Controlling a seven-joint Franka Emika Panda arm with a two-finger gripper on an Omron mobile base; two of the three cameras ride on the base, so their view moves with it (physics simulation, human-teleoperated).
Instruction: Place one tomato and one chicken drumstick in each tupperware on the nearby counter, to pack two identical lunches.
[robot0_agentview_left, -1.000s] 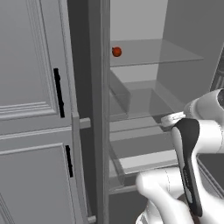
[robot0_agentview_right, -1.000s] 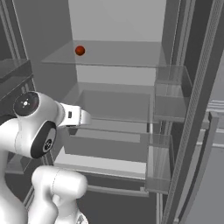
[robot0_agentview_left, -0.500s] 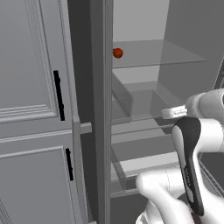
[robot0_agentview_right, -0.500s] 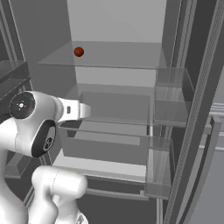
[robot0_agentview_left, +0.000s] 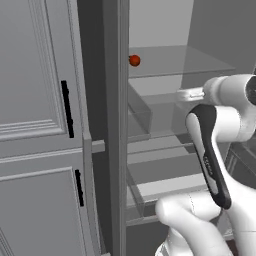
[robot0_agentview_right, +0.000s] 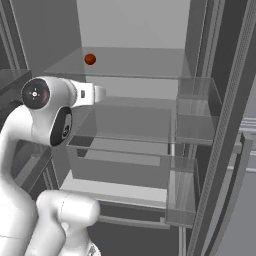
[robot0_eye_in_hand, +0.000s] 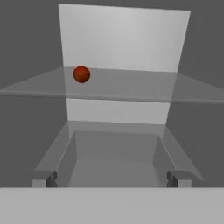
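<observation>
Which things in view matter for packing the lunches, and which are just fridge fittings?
For the job:
- tomato on the upper glass shelf
- claw, open, empty

Just there:
- clear drawer under that shelf
- door bins
- grey cabinet doors

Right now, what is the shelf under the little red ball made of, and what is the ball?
The shelf looks like clear glass or plastic: you can see the fridge's back wall through it. The red ball looks like a smooth tomato with a dull sheen, though it is too small to be sure.
</observation>
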